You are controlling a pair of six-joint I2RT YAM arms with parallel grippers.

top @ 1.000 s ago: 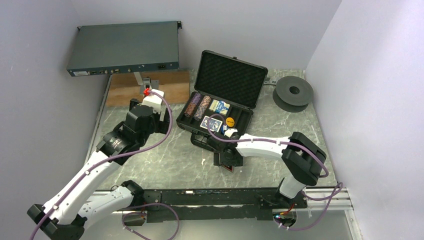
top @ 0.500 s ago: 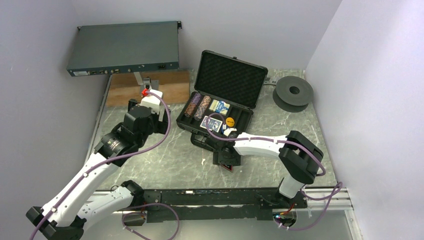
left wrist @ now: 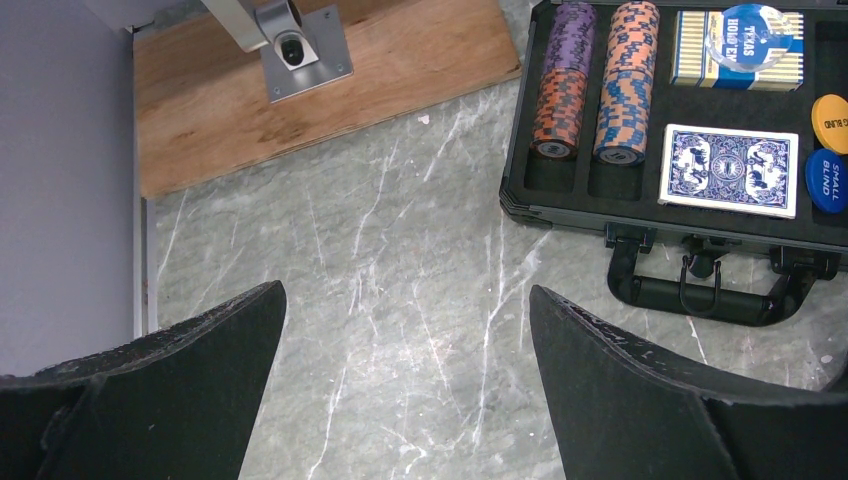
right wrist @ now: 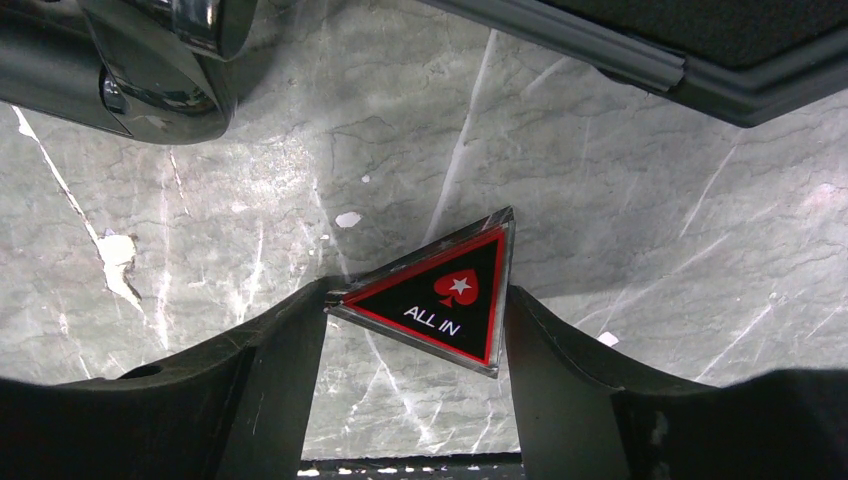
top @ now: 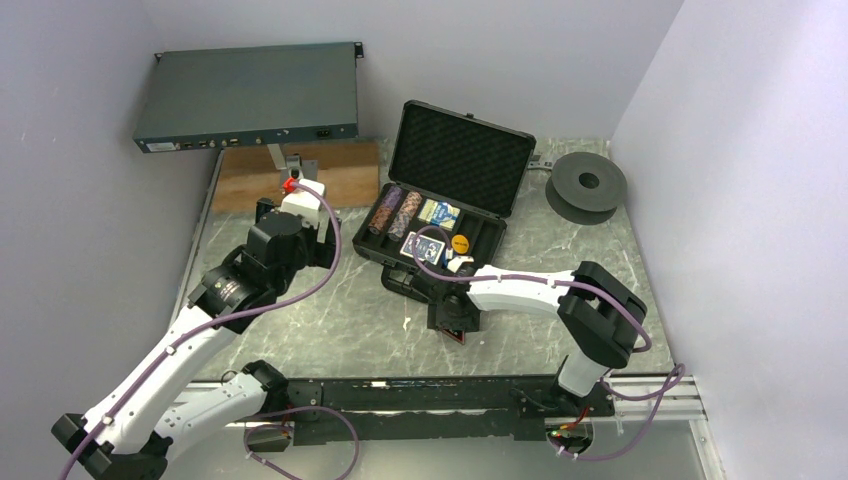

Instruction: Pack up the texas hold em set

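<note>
Left gripper (left wrist: 402, 295) hovering over table (left wrist: 400, 200) left of case (top: 462, 158), jaws spread wide, holding nothing. Triangle (right wrist: 440, 295) lying flat on table just near of case, sitting between right gripper (right wrist: 420, 293) jaws. Pads seeming to touch it; firm pinch or not, cannot tell.

Risk: left pad bearing on bare corner, so triangle likely twisting or squirting out.

One corner pointing left, flat edge facing right. Sides looking near equal, no clear long axis.

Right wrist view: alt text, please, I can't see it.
A black, red-edged triangular ALL IN button lies on the grey marble table, flanked by the right jaws at its left corner and flat right edge. The briefcase edge crosses top right.
</note>
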